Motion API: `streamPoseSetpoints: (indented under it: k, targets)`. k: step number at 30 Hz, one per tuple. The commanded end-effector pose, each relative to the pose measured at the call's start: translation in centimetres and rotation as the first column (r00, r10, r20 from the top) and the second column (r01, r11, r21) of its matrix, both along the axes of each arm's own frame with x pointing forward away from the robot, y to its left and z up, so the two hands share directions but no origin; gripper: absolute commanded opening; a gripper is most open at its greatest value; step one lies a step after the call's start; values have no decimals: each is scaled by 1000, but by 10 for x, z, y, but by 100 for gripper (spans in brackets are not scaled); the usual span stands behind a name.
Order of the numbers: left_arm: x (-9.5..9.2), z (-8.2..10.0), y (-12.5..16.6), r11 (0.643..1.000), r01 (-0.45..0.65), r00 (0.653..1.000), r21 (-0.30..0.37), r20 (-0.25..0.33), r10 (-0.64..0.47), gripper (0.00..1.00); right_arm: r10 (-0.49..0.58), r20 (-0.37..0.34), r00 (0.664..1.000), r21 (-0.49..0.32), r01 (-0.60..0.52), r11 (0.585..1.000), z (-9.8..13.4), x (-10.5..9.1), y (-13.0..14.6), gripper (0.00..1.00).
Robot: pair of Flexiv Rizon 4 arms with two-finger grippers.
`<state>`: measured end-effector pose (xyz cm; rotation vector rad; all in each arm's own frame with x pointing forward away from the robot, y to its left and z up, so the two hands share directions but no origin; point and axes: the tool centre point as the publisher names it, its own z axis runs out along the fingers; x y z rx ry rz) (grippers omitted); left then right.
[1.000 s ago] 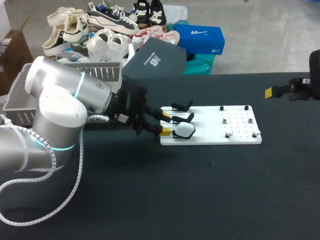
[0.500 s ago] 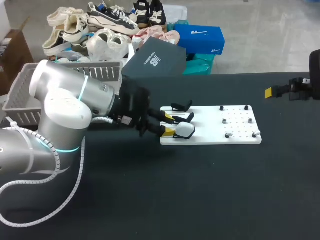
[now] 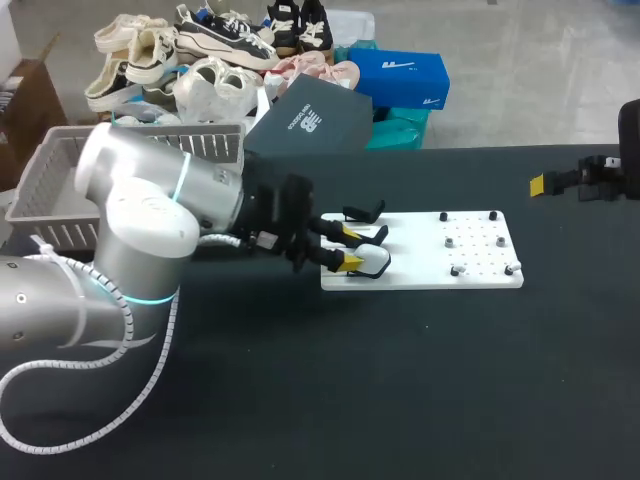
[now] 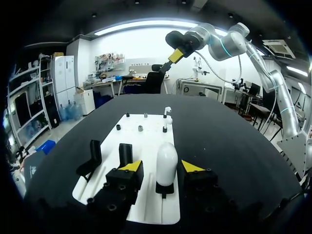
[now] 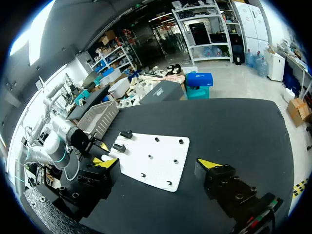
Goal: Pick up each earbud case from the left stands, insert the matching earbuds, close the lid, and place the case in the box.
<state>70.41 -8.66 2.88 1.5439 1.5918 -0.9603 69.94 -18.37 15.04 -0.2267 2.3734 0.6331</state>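
A white earbud case [image 3: 374,260] stands upright on the nearest black stand, on the left end of a white board [image 3: 420,275]. My left gripper [image 3: 350,250] has come in from the left. In the left wrist view the case [image 4: 166,163] sits between the yellow fingertips [image 4: 130,165] of this gripper [image 4: 161,166]. It lies close to one finger and a gap shows at the other, so the gripper is open. Two empty black stands [image 3: 363,212] are beside it. My right gripper [image 3: 548,184] hangs wide open at the far right edge, well away from the board [image 5: 156,156].
Small pegs [image 3: 470,245] stud the board's right half. A grey mesh basket [image 3: 60,190] stands at the table's back left, behind my left arm. Bare black tabletop lies in front of the board and to its right.
My left arm has slid to the right along the table, bringing its fingers up on either side of the white case. The fingers have narrowed a little. The right arm has kept still.
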Motion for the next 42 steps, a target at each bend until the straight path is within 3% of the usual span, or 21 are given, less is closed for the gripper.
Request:
streamPoseSetpoints:
  k: [1, 25, 35, 39, 41, 42]
  targets:
    - [1, -3, -2, 1000, 5, 1000, -1, 1, -5, 51, 5, 0, 1000, 3, -5, 1000, 0, 1, -1, 100]
    - [2, -14, -8, 1000, -6, 1000, 14, -4, 7, 49, 5, 0, 1000, 3, -5, 1000, 0, 1, -1, 100]
    - [3, -15, -10, 1000, -7, 1000, 15, -3, 7, 54, 5, 0, 1000, 3, -5, 1000, 0, 1, -1, 100]
    - [2, -15, -10, 1000, 1, 1000, 19, 2, -1, 49, 5, 0, 1000, 3, -5, 1000, 0, 1, -1, 100]
    - [1, -16, -10, 1000, 8, 1000, 22, 8, -8, 44, 5, 0, 1000, 3, -5, 1000, 0, 1, -1, 100]
    - [1, -16, -9, 1000, 9, 1000, 21, 10, -10, 35, 5, 0, 1000, 3, -5, 1000, 0, 1, -1, 100]
